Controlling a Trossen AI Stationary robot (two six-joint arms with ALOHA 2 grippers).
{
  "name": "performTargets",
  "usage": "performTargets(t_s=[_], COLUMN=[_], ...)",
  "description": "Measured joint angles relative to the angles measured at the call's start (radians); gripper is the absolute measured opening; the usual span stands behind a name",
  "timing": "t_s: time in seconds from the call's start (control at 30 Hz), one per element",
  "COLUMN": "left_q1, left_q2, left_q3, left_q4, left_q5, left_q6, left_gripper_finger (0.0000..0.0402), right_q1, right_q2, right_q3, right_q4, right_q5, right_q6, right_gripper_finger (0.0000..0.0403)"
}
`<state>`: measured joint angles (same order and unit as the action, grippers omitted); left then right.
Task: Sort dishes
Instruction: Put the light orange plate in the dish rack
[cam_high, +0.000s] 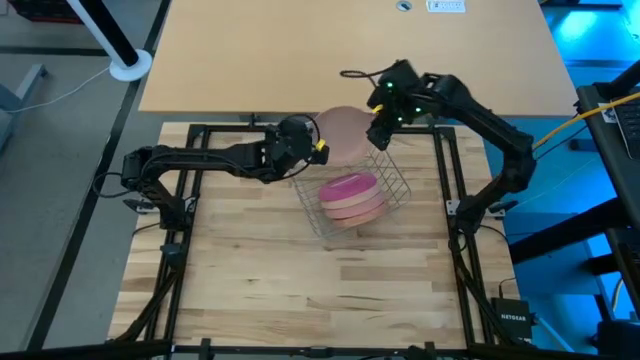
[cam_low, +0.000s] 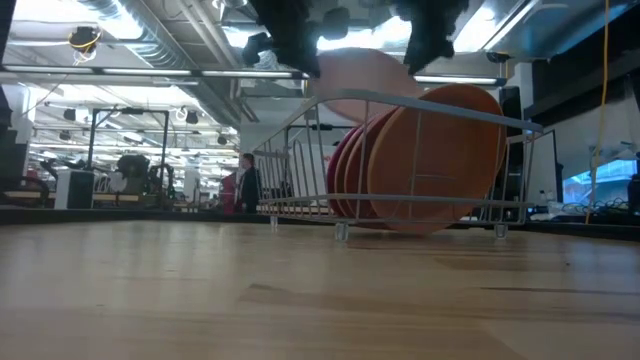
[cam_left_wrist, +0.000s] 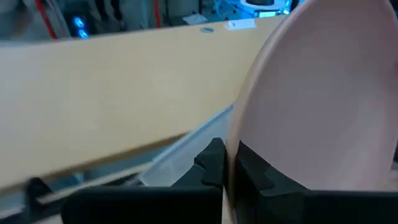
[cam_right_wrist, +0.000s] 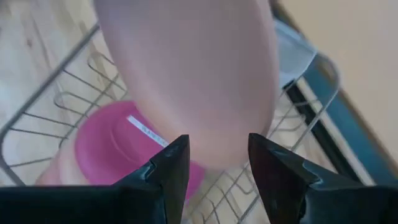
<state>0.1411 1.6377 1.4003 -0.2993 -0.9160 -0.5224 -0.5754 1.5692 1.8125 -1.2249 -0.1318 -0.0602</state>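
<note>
My left gripper (cam_high: 312, 143) holds a pale peach-pink plate (cam_high: 345, 128) in the air over the far end of the silver wire rack (cam_high: 400, 185). My right gripper (cam_high: 380, 130) is open at the plate's right edge. In the right wrist view its fingers stand either side of the plate's (cam_right_wrist: 186, 74) near rim, and I cannot tell whether they touch it. A magenta plate (cam_high: 350, 186) and peach and orange plates (cam_high: 358, 208) stand on edge in the rack, leaning. The low view shows the orange plate (cam_low: 440, 155) nearest and the held plate (cam_low: 365, 75) above. My left gripper (cam_left_wrist: 229, 158) pinches the peach-pink plate's rim (cam_left_wrist: 239, 134) between its two fingers, one finger on each face. It comes level from the table's left. The plate is lifted clear and is tilted, its broad face turned up, above the rack.
A tan board (cam_high: 300, 50) lies beyond the table's far edge. Black frame rails (cam_high: 440, 160) run along the table's sides and far end. The wooden tabletop (cam_high: 300, 290) stretches out near the rack. A person (cam_low: 247, 182) stands far off in the room.
</note>
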Motion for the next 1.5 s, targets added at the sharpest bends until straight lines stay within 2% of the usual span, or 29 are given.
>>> performTargets(t_s=[0.2, 0.43, 0.9, 1.07, 1.3, 1.37, 1.5], left_q1=[-0.027, -0.029, -0.063, -0.042, -0.008, -0.002, 0.008], left_q2=[0.002, 0.002, -0.001, -0.001, -0.001, -0.001, -0.001], left_q3=[-0.001, -0.001, 0.001, 0.001, -0.001, -0.001, -0.001], left_q4=[-0.011, -0.020, -0.103, -0.160, -0.257, -0.247, -0.230], left_q5=[-0.034, -0.034, -0.008, 0.003, -0.001, -0.001, -0.001], left_q6=[0.140, 0.227, 0.238, 0.211, 0.216, 0.214, 0.210], left_gripper_finger=[0.0000, 0.0000, 0.0000, 0.0000, 0.0000, 0.0000, 0.0000], right_q1=[-0.021, -0.019, -0.019, -0.019, -0.021, -0.021, -0.007], right_q2=[0.046, 0.082, 0.111, 0.109, 0.105, 0.105, 0.103], right_q3=[-0.042, -0.090, -0.107, -0.098, 0.019, 0.057, 0.081], right_q4=[0.000, -0.009, -0.036, -0.062, -0.222, -0.220, -0.198], right_q5=[-0.014, -0.017, -0.018, -0.025, 0.114, 0.095, -0.056], right_q6=[-0.001, -0.001, 0.003, 0.003, 0.004, 0.010, 0.034], right_gripper_finger=[0.0170, 0.0170, 0.0170, 0.0170, 0.0170, 0.0170, 0.0170])
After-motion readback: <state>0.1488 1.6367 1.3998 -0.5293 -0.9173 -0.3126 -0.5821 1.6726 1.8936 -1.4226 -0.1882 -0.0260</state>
